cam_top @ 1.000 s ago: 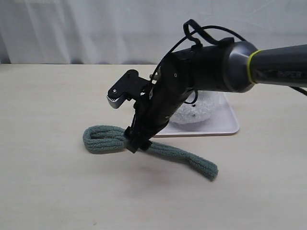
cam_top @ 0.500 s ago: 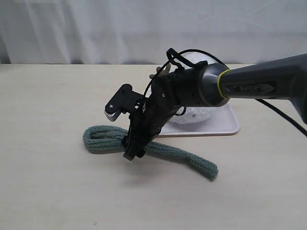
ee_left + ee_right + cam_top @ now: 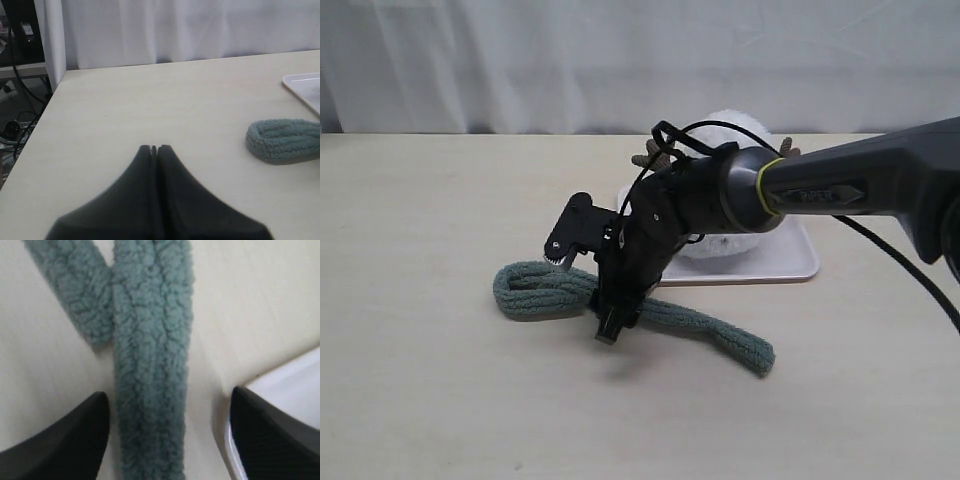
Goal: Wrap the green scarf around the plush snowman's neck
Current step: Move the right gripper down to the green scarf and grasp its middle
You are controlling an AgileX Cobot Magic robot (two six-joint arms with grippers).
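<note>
The green scarf (image 3: 700,325) lies flat on the table, folded back on itself at its left end (image 3: 282,140). My right gripper (image 3: 605,322) hangs low over the strip's middle, open, with the scarf (image 3: 150,365) between its two dark fingers (image 3: 70,440) and apart from both. Behind the right arm the plush snowman (image 3: 735,180) lies on a white tray (image 3: 790,268); its neck is hidden by the arm. My left gripper (image 3: 154,148) is shut on nothing, well to the left of the scarf's folded end.
The tray's white rim (image 3: 295,390) sits close to one right finger. A white curtain (image 3: 520,60) closes the back of the table. The table's left edge (image 3: 37,125) drops to cables and floor.
The right arm has swung down and slightly right, bringing its open fingers lower over the scarf. More of the snowman shows behind it. The scarf has not moved.
</note>
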